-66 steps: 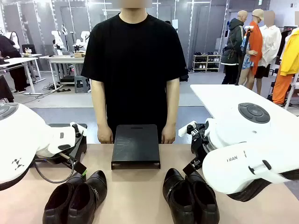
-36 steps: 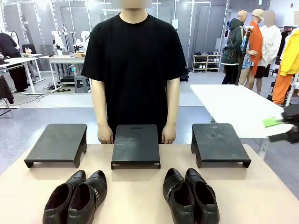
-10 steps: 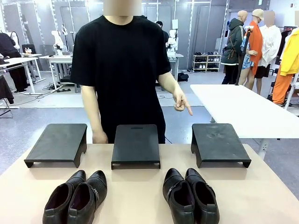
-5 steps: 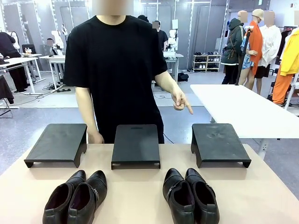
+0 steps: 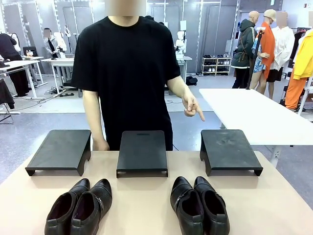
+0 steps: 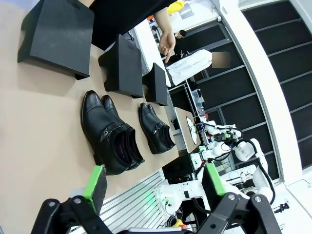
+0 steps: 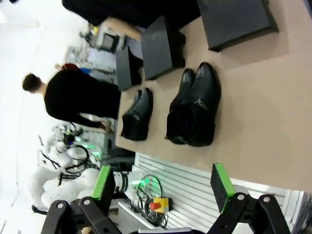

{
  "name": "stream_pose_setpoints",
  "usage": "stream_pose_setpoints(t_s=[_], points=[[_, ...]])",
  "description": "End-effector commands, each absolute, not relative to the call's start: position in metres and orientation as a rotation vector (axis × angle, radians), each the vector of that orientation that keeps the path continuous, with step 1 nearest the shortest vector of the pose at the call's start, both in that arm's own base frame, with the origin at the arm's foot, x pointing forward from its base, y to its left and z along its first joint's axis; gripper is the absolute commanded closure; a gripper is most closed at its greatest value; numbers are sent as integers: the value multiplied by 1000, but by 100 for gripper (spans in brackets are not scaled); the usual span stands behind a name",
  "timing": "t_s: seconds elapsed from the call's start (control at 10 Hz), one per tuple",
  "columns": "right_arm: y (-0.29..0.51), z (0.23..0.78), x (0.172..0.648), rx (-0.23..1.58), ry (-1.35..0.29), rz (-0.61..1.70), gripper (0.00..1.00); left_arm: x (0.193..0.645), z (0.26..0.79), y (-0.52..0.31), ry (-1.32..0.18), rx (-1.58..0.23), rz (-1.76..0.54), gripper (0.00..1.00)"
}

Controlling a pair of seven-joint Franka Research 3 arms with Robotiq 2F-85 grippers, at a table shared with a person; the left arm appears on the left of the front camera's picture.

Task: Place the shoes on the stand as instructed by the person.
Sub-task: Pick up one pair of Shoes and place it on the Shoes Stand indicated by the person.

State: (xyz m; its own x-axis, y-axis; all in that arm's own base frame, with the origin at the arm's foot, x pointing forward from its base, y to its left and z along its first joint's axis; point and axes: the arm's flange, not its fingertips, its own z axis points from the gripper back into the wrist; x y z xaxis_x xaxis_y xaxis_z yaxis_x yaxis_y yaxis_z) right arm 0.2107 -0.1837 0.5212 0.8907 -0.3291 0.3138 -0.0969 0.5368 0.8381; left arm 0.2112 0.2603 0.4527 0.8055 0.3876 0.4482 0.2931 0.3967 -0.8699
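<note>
Beyond the far right corner of the tan worktop (image 5: 142, 200) stands a long white table (image 5: 254, 115), while well behind its far left corner a white workbench (image 5: 68, 62) has a grey stool (image 5: 85, 88) beneath it, and a low metal rack (image 5: 216, 65) sits against the back wall.

Person's hand (image 5: 192, 106) toward right stand (image 5: 229, 149)

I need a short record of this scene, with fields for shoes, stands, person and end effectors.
shoes: left pair and right pair, on the table before the stands
stands: left stand, middle stand, right stand, all bare
person: one hand points down toward the right stand
end effectors: left end effector and right end effector open, holding nothing
</note>
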Motion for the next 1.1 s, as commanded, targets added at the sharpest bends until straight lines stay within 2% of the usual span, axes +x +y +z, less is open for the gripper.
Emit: stream_pose_setpoints(t_s=[0.0,0.2,0.5,1.0], points=[[-129,556,239,889,-299,-91,0,208,452,262,-671,-1185,38,0],[-67,564,267,779,-159,-52,0,208,452,262,-671,-1185,38,0],[12,550,286,655,-53,-44,0,208,452,262,-671,-1185,38,0],[129,484,300,385,-58,-6,0,208,452,262,-671,-1185,38,0]])
